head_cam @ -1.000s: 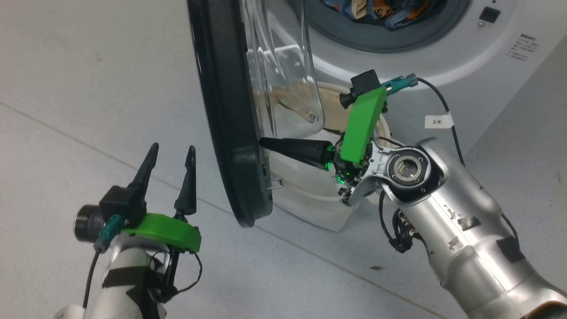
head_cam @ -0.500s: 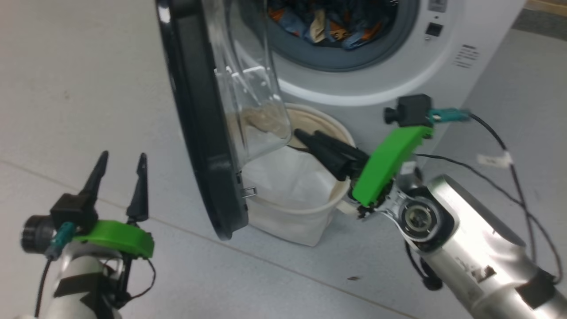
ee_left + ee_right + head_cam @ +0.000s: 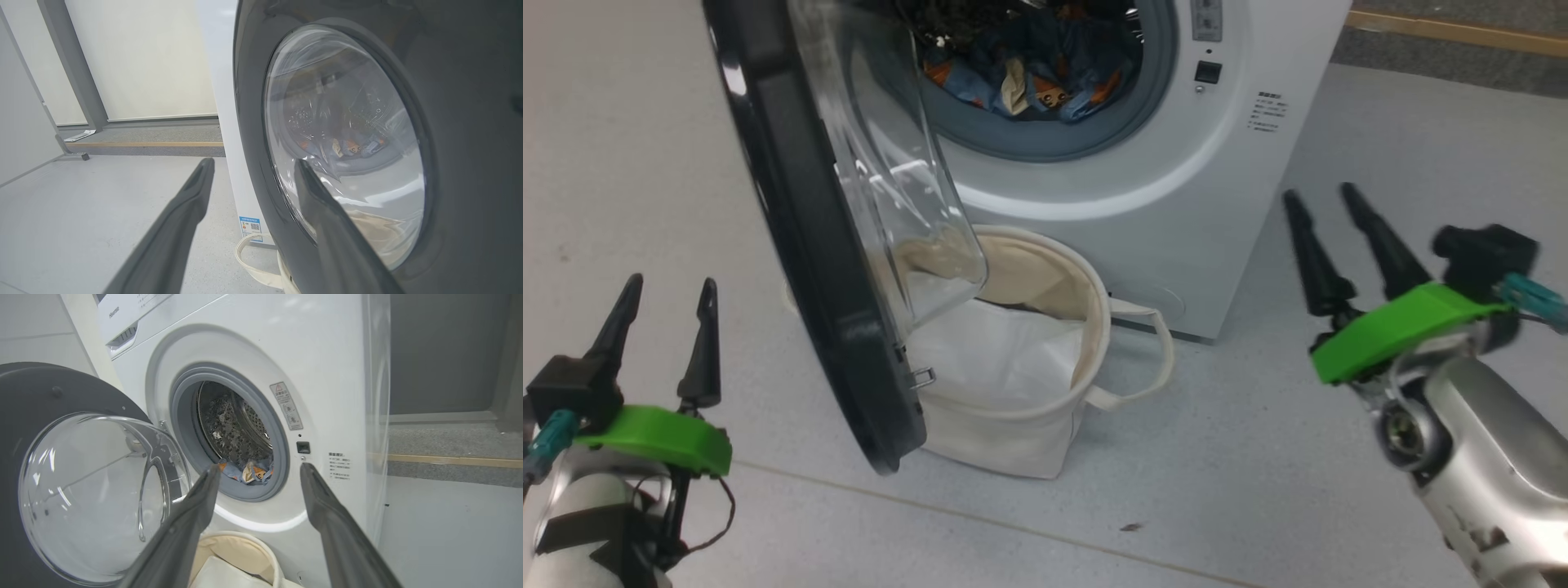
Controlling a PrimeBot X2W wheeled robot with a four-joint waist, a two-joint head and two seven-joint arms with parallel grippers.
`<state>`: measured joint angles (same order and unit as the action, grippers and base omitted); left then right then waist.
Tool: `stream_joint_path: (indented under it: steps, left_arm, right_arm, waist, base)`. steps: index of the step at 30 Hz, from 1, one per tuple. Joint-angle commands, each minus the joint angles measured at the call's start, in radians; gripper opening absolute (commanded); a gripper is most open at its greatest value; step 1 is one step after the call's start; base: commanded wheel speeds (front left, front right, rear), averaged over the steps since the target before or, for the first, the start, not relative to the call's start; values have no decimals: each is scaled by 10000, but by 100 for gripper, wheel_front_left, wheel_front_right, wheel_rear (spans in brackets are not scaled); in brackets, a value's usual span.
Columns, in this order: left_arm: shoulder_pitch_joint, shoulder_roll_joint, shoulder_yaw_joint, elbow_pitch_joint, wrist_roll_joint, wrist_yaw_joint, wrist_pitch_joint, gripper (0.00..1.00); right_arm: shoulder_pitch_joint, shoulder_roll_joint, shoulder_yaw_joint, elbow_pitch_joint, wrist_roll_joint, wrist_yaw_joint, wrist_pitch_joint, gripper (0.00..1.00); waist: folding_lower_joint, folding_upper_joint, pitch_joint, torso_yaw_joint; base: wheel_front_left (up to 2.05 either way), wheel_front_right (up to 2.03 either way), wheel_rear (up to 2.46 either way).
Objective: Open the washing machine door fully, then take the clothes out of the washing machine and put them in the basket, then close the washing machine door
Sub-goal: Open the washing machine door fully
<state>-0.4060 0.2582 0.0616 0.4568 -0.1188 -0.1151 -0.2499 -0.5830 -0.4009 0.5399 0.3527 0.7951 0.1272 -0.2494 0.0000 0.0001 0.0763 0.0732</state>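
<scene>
The washing machine door (image 3: 800, 229) stands swung out on its left hinge, black rim edge-on, glass bulge (image 3: 890, 188) facing the drum. Blue printed clothes (image 3: 1029, 73) lie inside the white washing machine (image 3: 1176, 204). The cream basket (image 3: 1029, 441) sits on the floor below the opening, partly under the door. My left gripper (image 3: 671, 283) is open, left of the door's outer face (image 3: 470, 122). My right gripper (image 3: 1319, 193) is open and empty, right of the machine, its fingers framing the clothes (image 3: 249, 471) from a distance.
A plain white sheet (image 3: 1005, 351) lines the basket. One loop handle (image 3: 1152, 359) sticks out to the right. A tan strip (image 3: 1454, 31) edges a darker raised floor behind the machine. Grey floor spreads to both sides.
My right gripper has pulled back from the door's inner side and over the basket to the far right, fingers now spread and pointing up. The head view has shifted, showing more of the drum.
</scene>
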Motion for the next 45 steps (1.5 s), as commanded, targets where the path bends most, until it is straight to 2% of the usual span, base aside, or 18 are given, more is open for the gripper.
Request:
stream_joint_path:
  steps: [1, 7, 14, 23, 45]
  left_arm:
    - [-205, 574, 392, -335, -78, -37, -118, 100]
    - [-195, 750, 362, -288, -430, -93, -118, 100]
    - [10, 896, 267, -170, -729, -122, -118, 100]
    - [127, 902, 62, -3, -1033, -136, -91, 100]
    - [320, 973, -314, 419, -1821, -149, 123, 100]
  right_arm:
    - [449, 26, -506, -409, -670, 35, -118, 100]
    - [1753, 289, -1944, -938, -2109, 35, -121, 100]
    - [3114, 738, -3023, -1305, -3259, 35, -122, 100]
    - [3630, 1069, -3582, -1628, -4236, 35, -123, 100]
    - [3784, 1317, -3711, -1331, -4623, 35, -124, 100]
  waist:
    - [0, -1, -70, -114]
    - [0, -1, -129, -285]
    - [0, -1, -372, -436]
    - [0, -1, -440, -462]
    - [0, -1, -651, -459]
  base:
    - [0, 0, 0]
    - [0, 0, 0]
    - [0, 0, 0]
    - [0, 0, 0]
    - [0, 0, 0]
